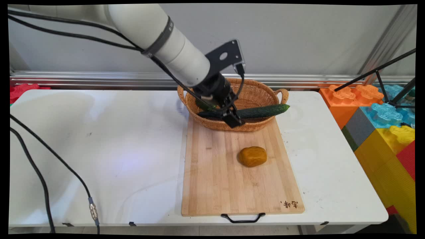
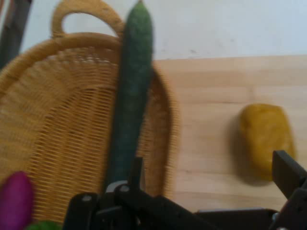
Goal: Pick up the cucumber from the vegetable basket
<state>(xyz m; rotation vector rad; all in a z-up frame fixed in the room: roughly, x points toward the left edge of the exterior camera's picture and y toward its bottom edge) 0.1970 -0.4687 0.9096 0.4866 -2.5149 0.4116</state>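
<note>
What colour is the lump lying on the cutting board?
Orange-yellow lump; the main view shows it best.

purple item cut off, cucumber partly hidden

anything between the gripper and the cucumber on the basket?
Nothing visible. The gripper is still well above the cucumber, which lies across the wicker basket at its near rim. The hand view shows one finger wide to the side, so the gripper is open. The orange lump sits apart on the cutting board.
</note>
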